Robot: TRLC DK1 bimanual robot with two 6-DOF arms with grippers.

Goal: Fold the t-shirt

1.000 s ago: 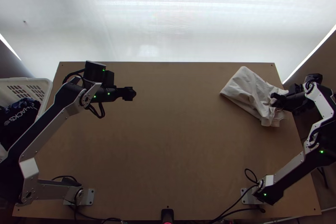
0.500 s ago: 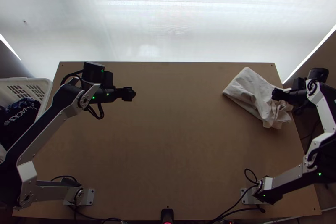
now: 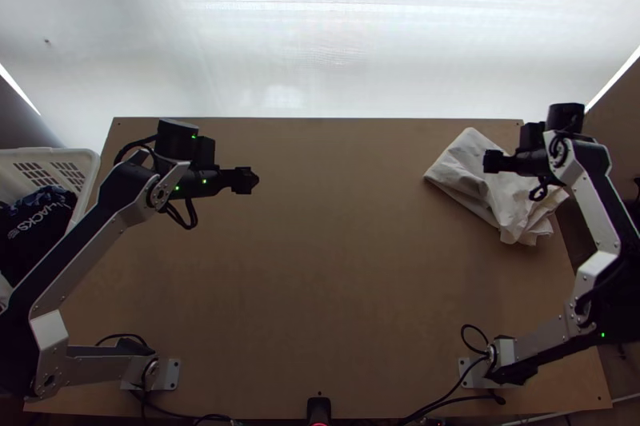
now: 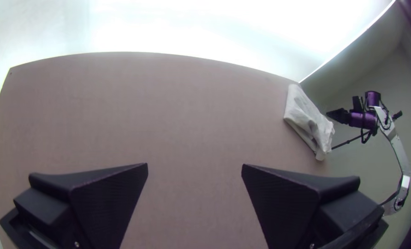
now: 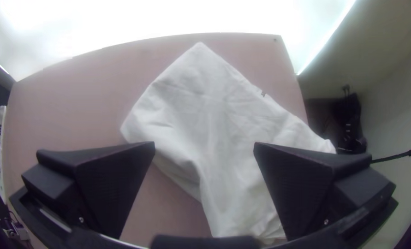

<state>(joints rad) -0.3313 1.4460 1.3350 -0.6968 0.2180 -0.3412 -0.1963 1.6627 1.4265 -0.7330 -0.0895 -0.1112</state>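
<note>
The t-shirt lies rumpled near the far right corner of the table, reaching its right edge. The right gripper hangs over the cloth, spread wide and holding nothing. The left gripper, also wide and without cloth, is well apart from the shirt, toward the table's left side.

Right pincer moved inward and farther from the arm bases, its wrist brought along with it, white t-shirt shifted slightly (most visibly at its near end) toward the right edge of the worktop.
</note>
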